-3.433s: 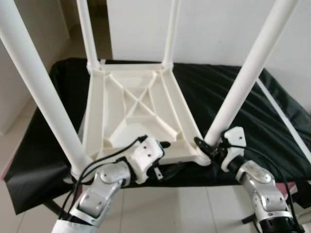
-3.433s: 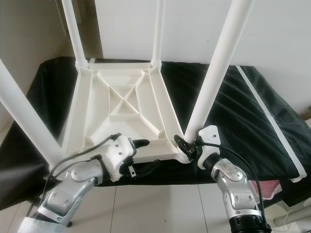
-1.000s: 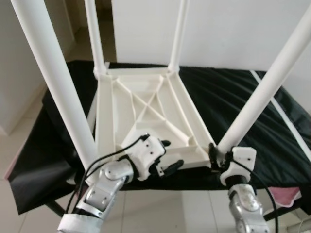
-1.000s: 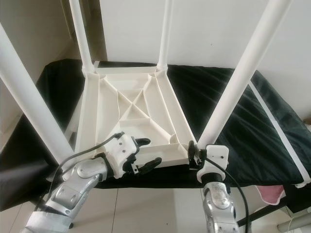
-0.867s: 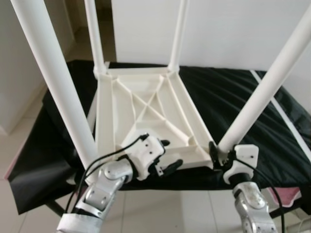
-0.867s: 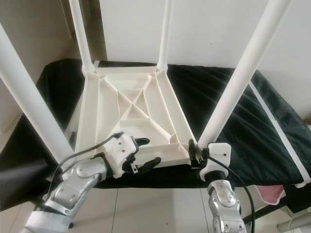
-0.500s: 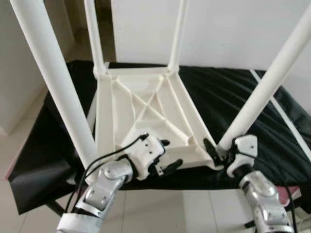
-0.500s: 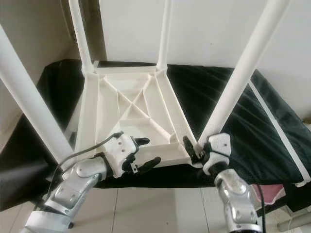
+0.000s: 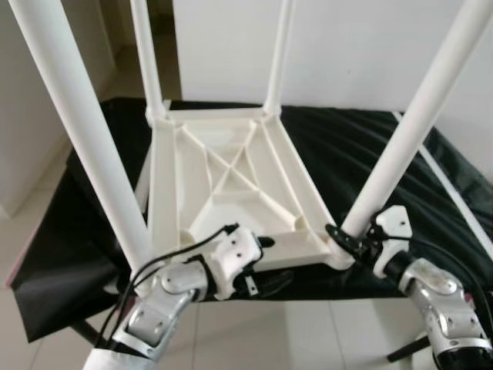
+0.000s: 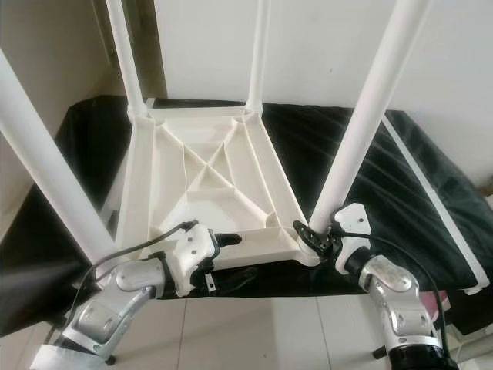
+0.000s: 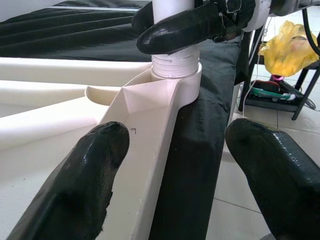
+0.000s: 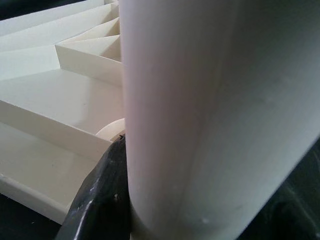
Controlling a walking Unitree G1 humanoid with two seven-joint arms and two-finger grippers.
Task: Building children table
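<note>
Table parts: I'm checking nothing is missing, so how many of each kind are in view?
White legs standing up: 4
Upturned white tabletop: 1
Total: 5

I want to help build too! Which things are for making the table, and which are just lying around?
For the job: tabletop, upside down; four legs, like the near right leg; right hand at that leg; left hand at the near edge.

Just lying around: black cloth; yellow bag.

Two silver arms with white wrist housings, looping black cables, and black-fingered left tool (image 9: pixel 264 266) and right tool (image 9: pixel 344 240).
</note>
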